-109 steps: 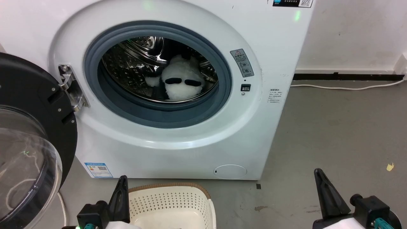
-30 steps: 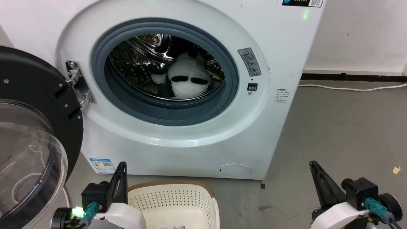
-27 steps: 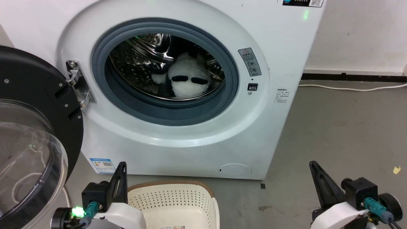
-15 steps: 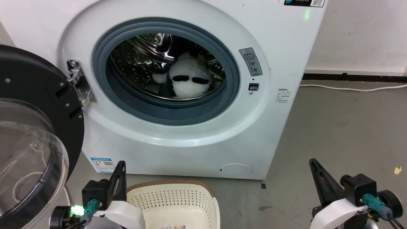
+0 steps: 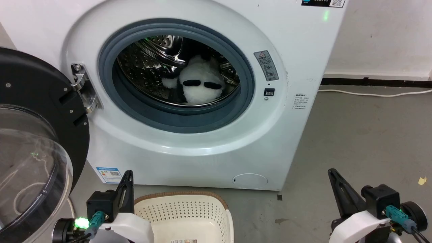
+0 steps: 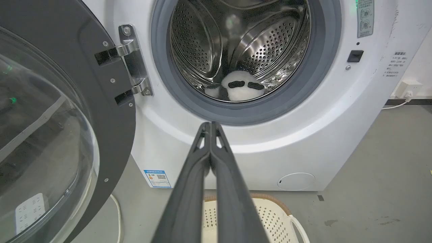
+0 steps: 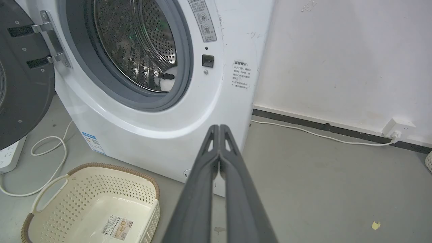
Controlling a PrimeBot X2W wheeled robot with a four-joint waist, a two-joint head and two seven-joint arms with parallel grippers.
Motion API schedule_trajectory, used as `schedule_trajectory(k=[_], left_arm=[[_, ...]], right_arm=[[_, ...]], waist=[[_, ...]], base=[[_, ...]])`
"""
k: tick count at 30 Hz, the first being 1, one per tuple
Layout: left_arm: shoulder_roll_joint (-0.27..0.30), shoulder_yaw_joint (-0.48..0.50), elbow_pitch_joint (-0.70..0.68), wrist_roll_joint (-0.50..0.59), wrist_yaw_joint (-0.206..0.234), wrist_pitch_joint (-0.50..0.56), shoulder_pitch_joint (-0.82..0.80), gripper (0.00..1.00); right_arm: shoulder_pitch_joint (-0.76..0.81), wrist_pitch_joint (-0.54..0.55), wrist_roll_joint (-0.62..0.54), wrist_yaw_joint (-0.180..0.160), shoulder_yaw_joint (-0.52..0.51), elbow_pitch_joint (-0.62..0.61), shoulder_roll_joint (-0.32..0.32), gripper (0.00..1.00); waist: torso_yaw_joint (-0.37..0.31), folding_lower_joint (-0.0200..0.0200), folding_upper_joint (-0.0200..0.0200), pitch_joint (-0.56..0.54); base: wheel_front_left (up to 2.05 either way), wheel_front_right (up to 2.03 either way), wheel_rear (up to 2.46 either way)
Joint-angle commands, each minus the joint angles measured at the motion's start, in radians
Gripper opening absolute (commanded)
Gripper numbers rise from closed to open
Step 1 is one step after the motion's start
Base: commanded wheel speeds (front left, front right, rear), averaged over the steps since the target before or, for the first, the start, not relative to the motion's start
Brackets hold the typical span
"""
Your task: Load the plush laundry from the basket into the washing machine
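Head view: plush laundry (image 5: 200, 84) sits in drum (image 5: 145, 67) of washing machine (image 5: 189, 148), upper centre; basket (image 5: 182, 195) bottom centre looks empty; left gripper (image 5: 127, 179) bottom left, right gripper (image 5: 332, 173) bottom right, both well off the machine. L wrist view: jaws pressed together, nothing held. R wrist view: same, tips touching, empty; basket has just a label (image 7: 116, 226). Loading looks done, door (image 7: 20, 101) open

Head looks down, wrists forward; all share the washing machine (image 5: 202, 145).
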Motion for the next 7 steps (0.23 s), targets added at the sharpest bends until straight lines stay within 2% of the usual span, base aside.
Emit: schedule_trajectory(k=[1, 7], left_arm=[[0.0, 0.003, -0.005, 0.009, -0.004, 0.0, -0.016, 0.0], [0.0, 0.003, -0.005, 0.009, -0.004, 0.0, -0.016, 0.0]], right_arm=[[-0.012, 0.001, -0.008, -0.001, -0.003, -0.005, 0.003, 0.0], [-0.012, 0.001, -0.008, -0.001, -0.003, -0.005, 0.003, 0.0]], waist=[[0.0, 0.0, 0.0, 0.0], [0.0, 0.0, 0.0, 0.0]], base=[[0.0, 0.0, 0.0], [0.0, 0.0, 0.0]])
